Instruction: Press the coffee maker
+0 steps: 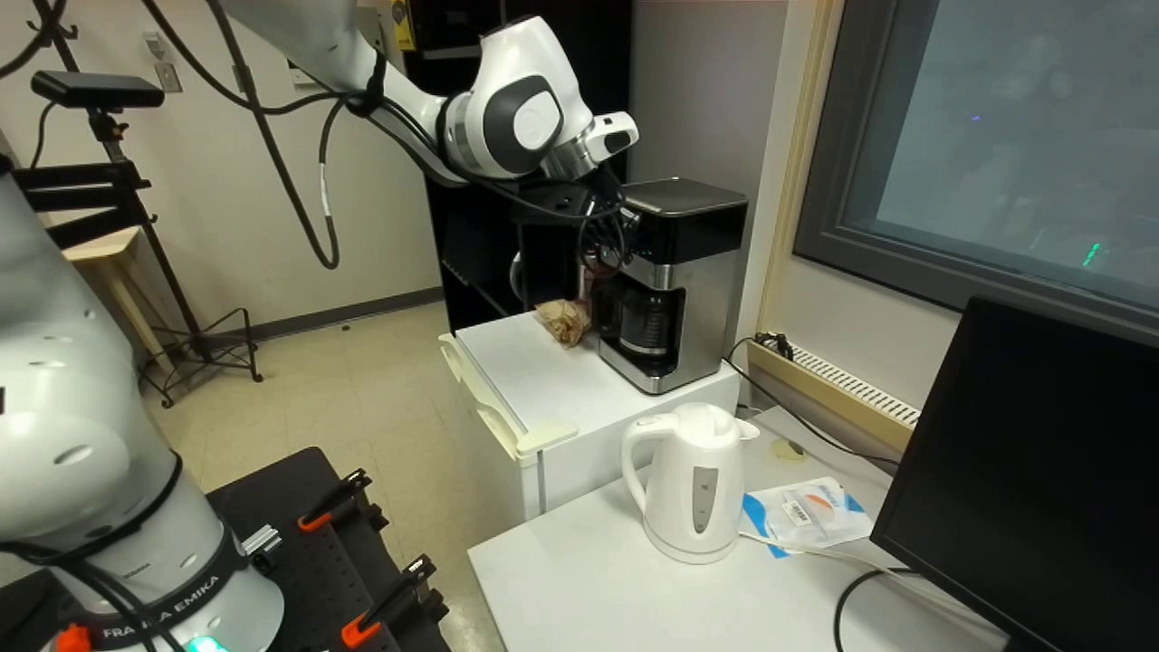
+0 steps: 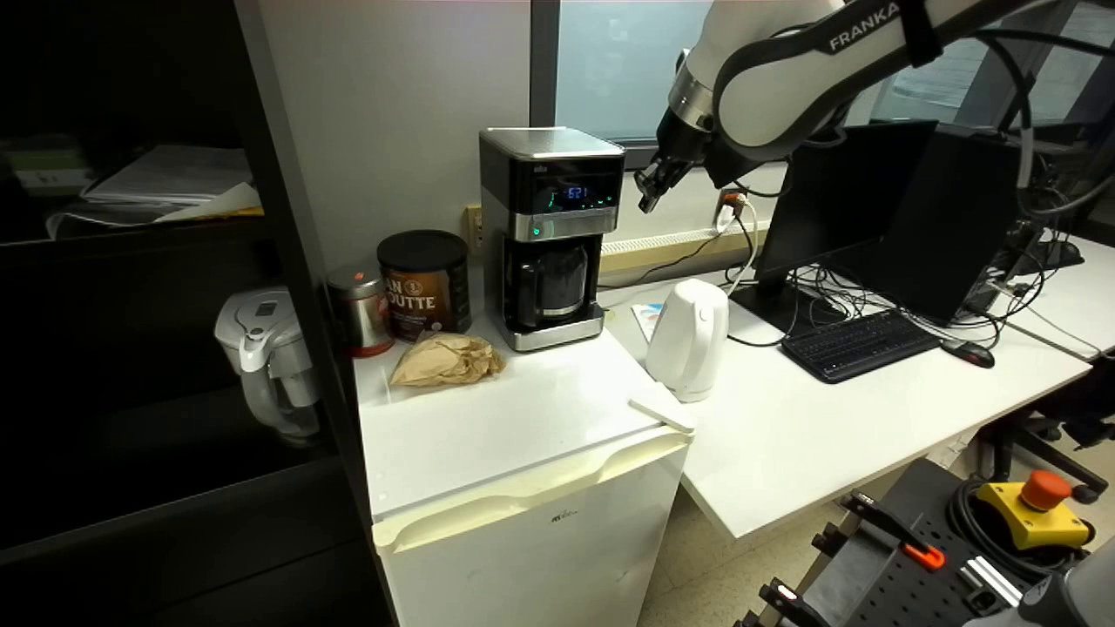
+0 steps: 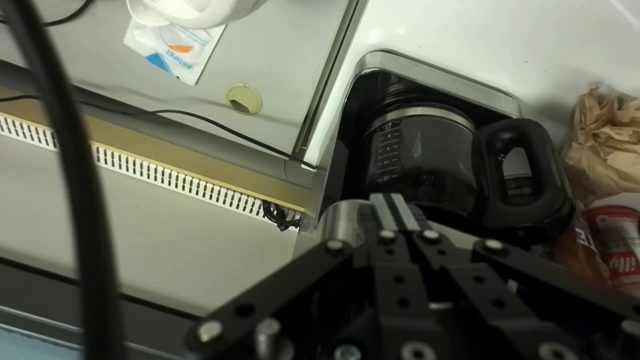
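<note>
I have the gripper point(image 3: 394, 212) near the front of the coffee maker point(image 2: 557, 228) — apart from it, fingertips closed together. The coffee maker stands upright on the white mini fridge point(image 2: 523, 414), crumpled brown paper bag point(image 2: 447, 359) beside it.

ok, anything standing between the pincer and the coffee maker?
Nothing visible between the pincer and the coffee maker in any view. A black cable crosses the left part of the wrist view, clear of the tips. The white kettle stands lower, on the desk.
</note>
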Robot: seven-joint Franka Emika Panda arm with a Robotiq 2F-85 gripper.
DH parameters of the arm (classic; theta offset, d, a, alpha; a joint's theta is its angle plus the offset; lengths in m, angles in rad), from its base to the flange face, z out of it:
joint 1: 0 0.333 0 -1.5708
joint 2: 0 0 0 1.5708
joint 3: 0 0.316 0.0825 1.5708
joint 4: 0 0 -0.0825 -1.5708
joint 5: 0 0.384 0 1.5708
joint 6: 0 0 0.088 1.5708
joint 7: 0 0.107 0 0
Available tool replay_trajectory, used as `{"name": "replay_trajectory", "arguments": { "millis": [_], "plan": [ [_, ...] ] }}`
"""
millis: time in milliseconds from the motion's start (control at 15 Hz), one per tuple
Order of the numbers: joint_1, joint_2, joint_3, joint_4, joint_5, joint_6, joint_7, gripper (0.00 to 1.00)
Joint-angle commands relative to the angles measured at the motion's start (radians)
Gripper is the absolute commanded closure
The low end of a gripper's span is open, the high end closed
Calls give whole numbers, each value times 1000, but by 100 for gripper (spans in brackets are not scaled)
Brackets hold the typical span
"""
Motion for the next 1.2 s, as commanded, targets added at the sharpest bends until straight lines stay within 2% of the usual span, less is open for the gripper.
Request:
{"name": "replay_trajectory", "arguments": {
  "millis": [0, 1133],
  "plan": [
    [8, 73, 3, 84, -6, 1, 24, 100],
    [48, 229, -14, 234, -2, -26, 22, 100]
  ]
}}
